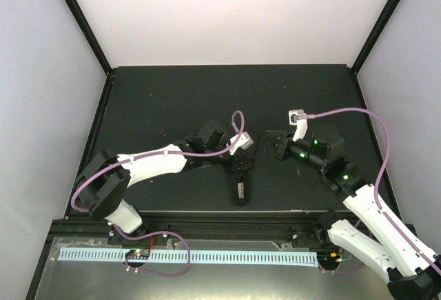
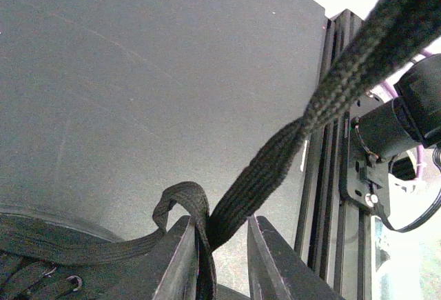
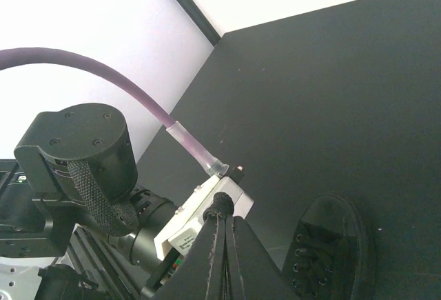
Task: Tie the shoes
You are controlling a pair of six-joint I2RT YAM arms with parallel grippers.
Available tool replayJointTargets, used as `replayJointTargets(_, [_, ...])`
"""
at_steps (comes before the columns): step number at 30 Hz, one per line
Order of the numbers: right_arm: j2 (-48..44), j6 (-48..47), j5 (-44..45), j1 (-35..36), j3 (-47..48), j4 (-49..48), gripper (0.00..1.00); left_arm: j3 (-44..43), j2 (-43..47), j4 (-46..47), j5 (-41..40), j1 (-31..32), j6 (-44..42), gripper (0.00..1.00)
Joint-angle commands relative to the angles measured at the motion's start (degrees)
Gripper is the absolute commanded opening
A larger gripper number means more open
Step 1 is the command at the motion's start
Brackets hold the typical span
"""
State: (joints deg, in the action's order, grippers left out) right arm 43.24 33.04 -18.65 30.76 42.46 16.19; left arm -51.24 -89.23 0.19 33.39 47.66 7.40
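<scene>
Notably, the left gripper (image 2: 220, 223), just beside the shoe (image 1: 240, 188), stands slightly parted around the lace (image 2: 289, 141). The right gripper (image 3: 222, 212), farther from the shoe, pinches the lace end (taut), so pulling could slip the lace out.

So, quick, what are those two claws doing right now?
Left gripper: slightly open, lace passing loosely between its jaws.
Right gripper: shut, pinching the lace.

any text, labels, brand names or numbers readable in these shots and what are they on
No text can be read in any view.
Right wrist view, sticker on the white camera block: dark print, too blurred to read.
Top view, pale patch inside the shoe: too small to tell whether it bears text.
</scene>
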Motion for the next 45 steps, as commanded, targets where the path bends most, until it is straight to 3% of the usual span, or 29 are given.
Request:
replayJointTargets(1, [0.1, -1.1, -1.0, -0.2, 1.2, -1.7, 0.02, -2.0, -1.0, 0.3, 2.5, 0.2, -1.4, 0.22])
replayJointTargets(12, [0.7, -1.1, -3.2, -0.2, 1.5, -2.5, 0.02, -2.6, -1.9, 1.2, -0.6, 0.4, -1.1, 0.22])
replayJointTargets(15, [1.2, -1.1, -3.8, -0.2, 1.3, -2.6, 0.02, -1.4, -0.8, 3.4, -2.9, 1.0, -1.2, 0.17])
replayJointTargets(18, [1.9, -1.1, -3.9, -0.2, 1.2, -2.8, 0.02, 0.3, 0.4, 5.7, -4.2, 1.1, -1.2, 0.03])
replayJointTargets(22, [3.2, -1.2, -2.8, -0.2, 0.9, -3.5, 0.02, 3.3, 2.8, 8.6, -5.4, 1.1, -0.9, 0.02])
replayJointTargets(31, [16.7, -2.3, 2.0, -0.2, 1.5, -7.0, 0.02, 7.6, 5.7, 11.8, -5.3, 1.1, 0.7, 0.02])
replayJointTargets(34, [22.7, -2.5, 1.2, -0.2, 3.4, -8.0, 0.13, 8.5, 6.5, 13.0, -4.8, 1.1, 2.3, 0.02])
replayJointTargets(37, [27.2, -3.2, 1.2, -0.2, 4.4, -8.5, 0.48, 9.7, 7.4, 14.3, -5.1, 1.1, 4.0, 0.02])
replayJointTargets(39, [27.8, -3.9, 2.7, -0.2, 5.0, -7.3, 0.64, 9.9, 7.6, 14.1, -5.6, 1.1, 4.6, 0.02])
replayJointTargets(42, [25.2, -4.8, 5.4, -0.3, 3.9, -5.8, 0.76, 9.8, 7.6, 13.3, -6.7, 1.1, 5.3, 0.02])
replayJointTargets(45, [20.3, -4.4, 7.6, -0.5, -0.3, -5.5, 0.81, 10.2, 7.8, 13.3, -7.9, 1.1, 6.5, 0.02])
